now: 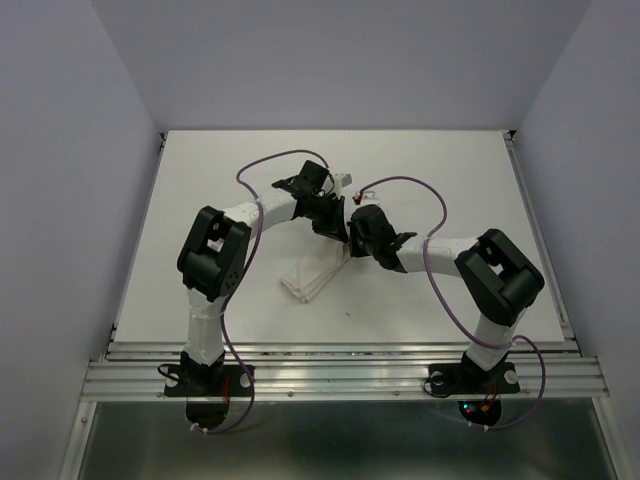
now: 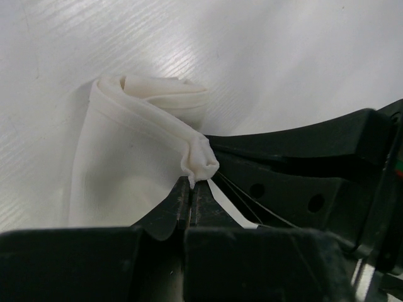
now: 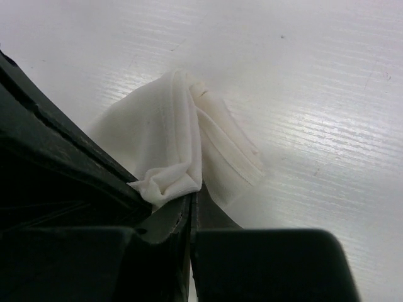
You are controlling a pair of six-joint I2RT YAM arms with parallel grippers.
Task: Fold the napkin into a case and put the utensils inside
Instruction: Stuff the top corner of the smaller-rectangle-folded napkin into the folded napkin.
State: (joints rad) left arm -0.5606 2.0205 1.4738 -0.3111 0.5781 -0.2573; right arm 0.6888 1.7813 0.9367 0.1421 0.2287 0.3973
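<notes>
From above, the far end of the napkin (image 1: 312, 275) is hidden under the left gripper (image 1: 338, 228) and right gripper (image 1: 352, 240). Their fingertips there are too small to discern.

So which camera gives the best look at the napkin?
The left wrist view: the napkin is close in it, with its folds and the corner pinched in the left end effector clear. The right wrist view is close too but shows less. The top view shows only a small pale strip.
</notes>
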